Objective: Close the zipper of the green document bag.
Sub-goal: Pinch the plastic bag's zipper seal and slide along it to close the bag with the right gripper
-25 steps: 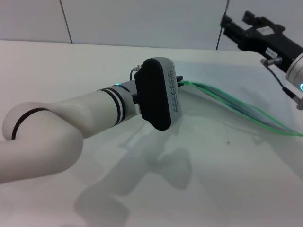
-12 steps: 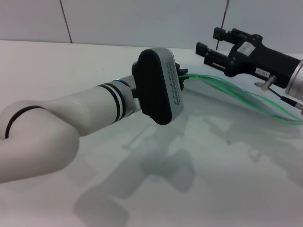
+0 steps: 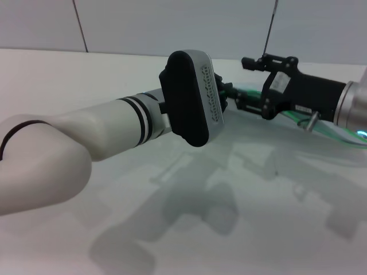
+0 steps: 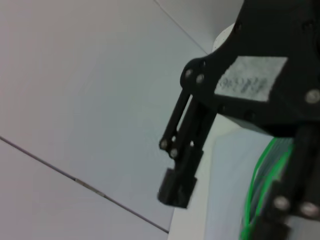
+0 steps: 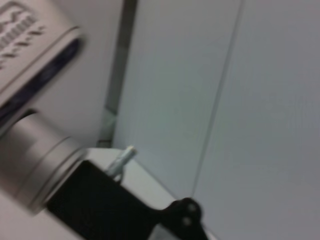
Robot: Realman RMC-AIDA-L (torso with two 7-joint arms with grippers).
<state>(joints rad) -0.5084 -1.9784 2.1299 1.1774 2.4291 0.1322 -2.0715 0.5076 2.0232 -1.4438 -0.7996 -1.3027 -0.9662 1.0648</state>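
The green document bag (image 3: 343, 135) lies on the white table at the right, with its near end lifted. Its zipper (image 3: 231, 89) shows as a bright green strip running out from behind my left wrist housing. My left gripper (image 3: 222, 93) is mostly hidden by that housing and looks shut on the bag's raised end. My right gripper (image 3: 248, 83) reaches in from the right and is open, one finger above the strip and one below, close to the left gripper. In the left wrist view a right gripper finger (image 4: 182, 150) stands beside the zipper (image 4: 260, 170). The slider tab is hidden.
My left forearm (image 3: 86, 137) crosses the table (image 3: 172, 240) from the lower left. A grey panelled wall (image 3: 172, 26) runs behind the table's far edge. The right wrist view shows the left arm's wrist ring (image 5: 40, 165), a black gripper part with a metal pin, and the wall.
My right gripper has swung in from the far right to close beside the left gripper, now straddling the green strip. My left gripper has risen slightly with the bag's end.
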